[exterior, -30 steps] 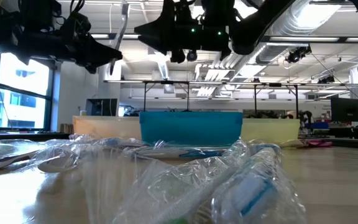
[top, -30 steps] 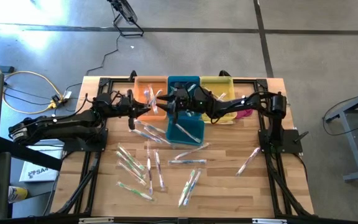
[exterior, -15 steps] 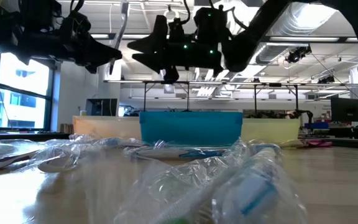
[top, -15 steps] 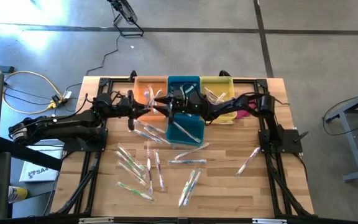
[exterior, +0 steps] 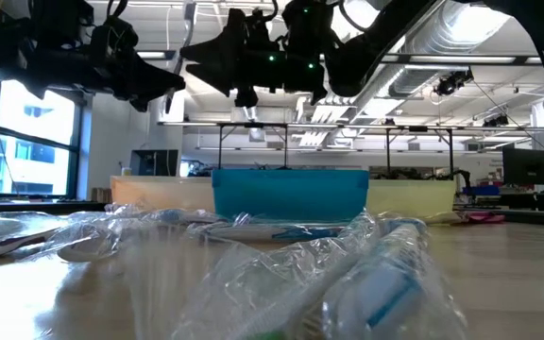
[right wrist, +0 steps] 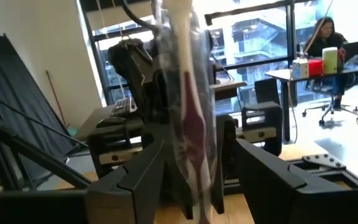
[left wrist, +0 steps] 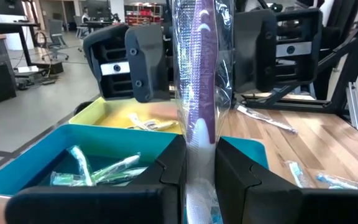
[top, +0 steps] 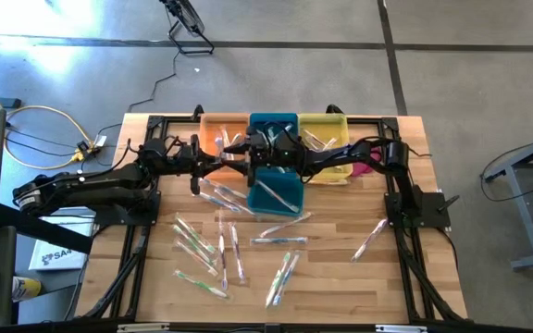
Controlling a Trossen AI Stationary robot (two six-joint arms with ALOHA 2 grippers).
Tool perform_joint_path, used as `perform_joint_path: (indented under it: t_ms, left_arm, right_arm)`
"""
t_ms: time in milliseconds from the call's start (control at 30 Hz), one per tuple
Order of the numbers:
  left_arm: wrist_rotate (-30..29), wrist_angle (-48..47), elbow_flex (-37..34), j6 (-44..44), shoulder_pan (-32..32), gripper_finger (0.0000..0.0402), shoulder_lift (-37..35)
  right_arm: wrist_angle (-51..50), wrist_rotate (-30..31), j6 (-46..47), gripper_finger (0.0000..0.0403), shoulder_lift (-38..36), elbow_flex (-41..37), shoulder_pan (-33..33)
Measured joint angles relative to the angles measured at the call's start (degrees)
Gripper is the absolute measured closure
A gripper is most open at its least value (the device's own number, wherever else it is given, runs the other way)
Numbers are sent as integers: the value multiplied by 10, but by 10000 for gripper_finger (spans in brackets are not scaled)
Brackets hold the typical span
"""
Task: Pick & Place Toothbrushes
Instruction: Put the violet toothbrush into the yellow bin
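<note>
A toothbrush (left wrist: 201,74) with a purple and white handle in a clear wrapper stands upright over the bins at the table's far side. My left gripper (left wrist: 199,149) is shut on its lower end. My right gripper (right wrist: 197,162) is open. It faces the left gripper, and its fingers (left wrist: 138,62) stand on either side of the same toothbrush (right wrist: 188,93), higher up, with a gap on each side. In the high view the two grippers meet at the left gripper (top: 225,159) and right gripper (top: 241,148). Several wrapped toothbrushes (top: 234,250) lie loose on the wooden table. My left gripper pinches the toothbrush's white lower end (left wrist: 199,134) between its two fingers. The fingers come level from the table's left side and lie across the handle. The toothbrush stands upright above the fingers, lifted clear of the table and bins.
An orange bin (top: 213,125), a blue bin (top: 274,120) and a yellow bin (top: 333,125) stand in a row at the far edge. A second blue bin (top: 290,196) sits in front of them. The blue bin (left wrist: 61,155) holds green toothbrushes. A pink cloth (top: 364,169) lies right of the yellow bin.
My right gripper has gone toward the table's left edge and a little down, up to the held toothbrush, so its fingers now stand around it. My left gripper and the toothbrush have kept still.
</note>
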Motion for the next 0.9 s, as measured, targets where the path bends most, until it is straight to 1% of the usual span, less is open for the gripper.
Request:
perform_joint_path:
  t_ms: [267, 633, 800, 900]
  left_arm:
    - [0, 0, 0, 1, 0, 354, 0]
    - [-1, 5, 0, -1, -7, 354, 0]
    - [-3, 24, 0, 4, -29, 354, 0]
    - [-22, 23, 0, 4, -35, 354, 0]
  right_arm:
    - [4, -10, -13, 187, 0, 0, 1]
    - [12, -7, -56, 187, 0, 0, 12]
    - [11, 20, -55, 188, 0, 0, 11]
    - [9, 18, -55, 188, 0, 0, 11]
